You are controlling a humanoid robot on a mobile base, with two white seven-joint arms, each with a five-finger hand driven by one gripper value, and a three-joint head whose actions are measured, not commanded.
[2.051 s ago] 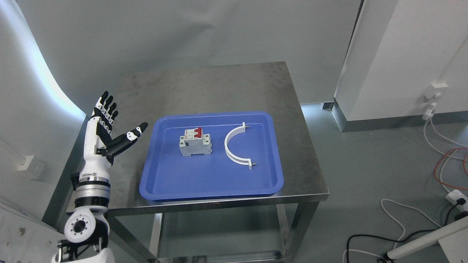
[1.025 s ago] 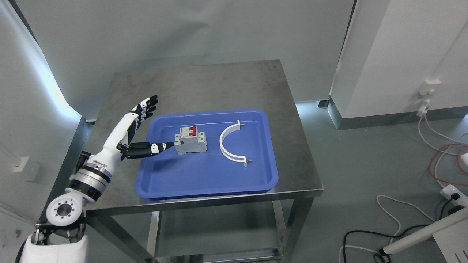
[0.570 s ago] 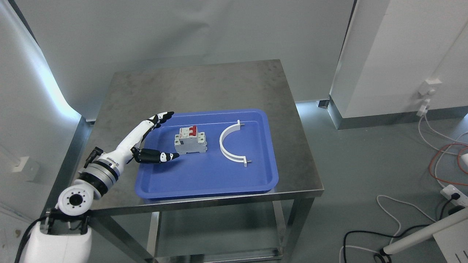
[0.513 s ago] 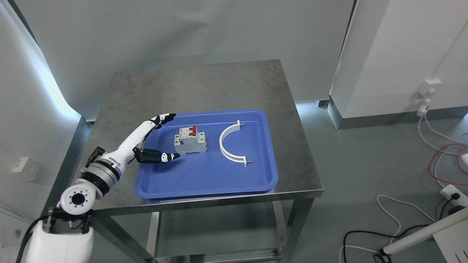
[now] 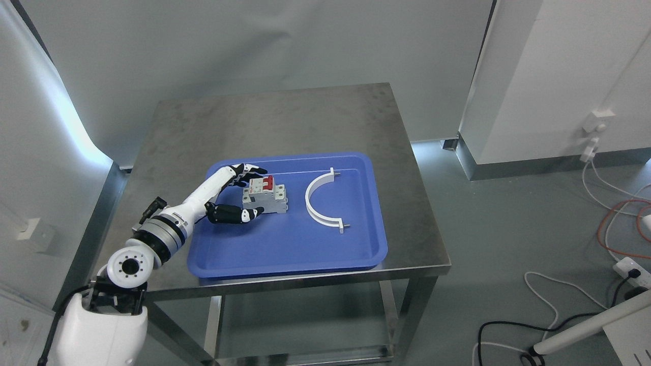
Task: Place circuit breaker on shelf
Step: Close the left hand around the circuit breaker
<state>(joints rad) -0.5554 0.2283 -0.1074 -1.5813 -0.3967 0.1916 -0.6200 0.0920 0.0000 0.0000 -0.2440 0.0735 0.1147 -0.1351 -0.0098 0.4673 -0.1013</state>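
Since half a second ago, the left hand has been brought forward over the near-left part of the blue tray until it brackets the circuit breaker. Previously the fingers and thumb were held short of the breaker's left side; now the fingers are stretched along its far side, next to the red toggles, while the thumb is laid against its near side. The hand is seen only partly closed: the digits are spread around the breaker, and a firm grip cannot be confirmed, as contact at the fingertips is too small to judge. The breaker is seen resting upright on the tray floor, between fingers and thumb, unmoved from its earlier spot. A white curved bracket is lying on the tray just beyond the breaker, on the side away from the hand, apart from both. The tray is set on the steel worktop, whose bare surface extends beyond the fingertips. The left forearm is stretched from the lower left, across the tray's left rim.
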